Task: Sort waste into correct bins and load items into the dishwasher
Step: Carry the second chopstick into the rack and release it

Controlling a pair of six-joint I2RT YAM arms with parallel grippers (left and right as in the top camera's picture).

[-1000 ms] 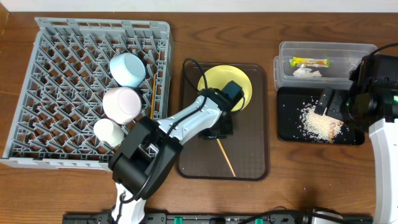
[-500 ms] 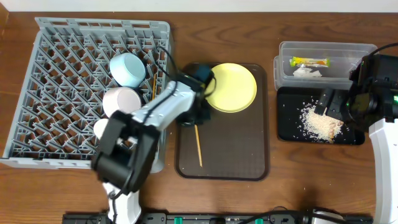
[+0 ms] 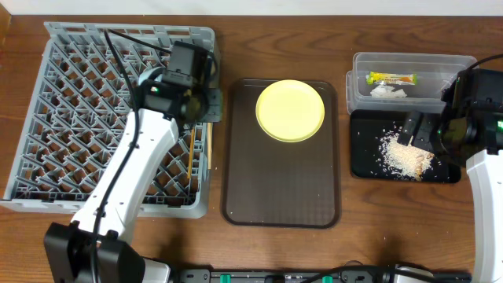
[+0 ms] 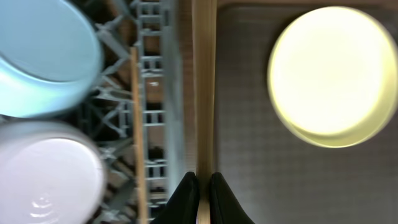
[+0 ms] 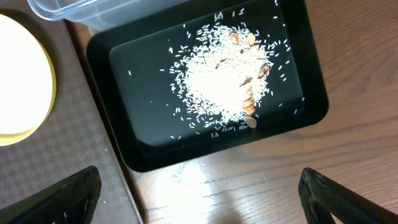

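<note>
One thin wooden chopstick (image 4: 203,93) is clenched in your left tool (image 4: 203,182), over the brown wood-grain tabletop (image 3: 393,228), at three o'clock of the grey lattice rack (image 3: 71,118); your right tool (image 5: 199,193) gapes wide.

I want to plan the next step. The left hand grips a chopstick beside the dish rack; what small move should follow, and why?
Probably shift the left hand sideways over the dish rack: its chopstick seems just outside the rack's wall, while the other chopstick already lies inside.
</note>
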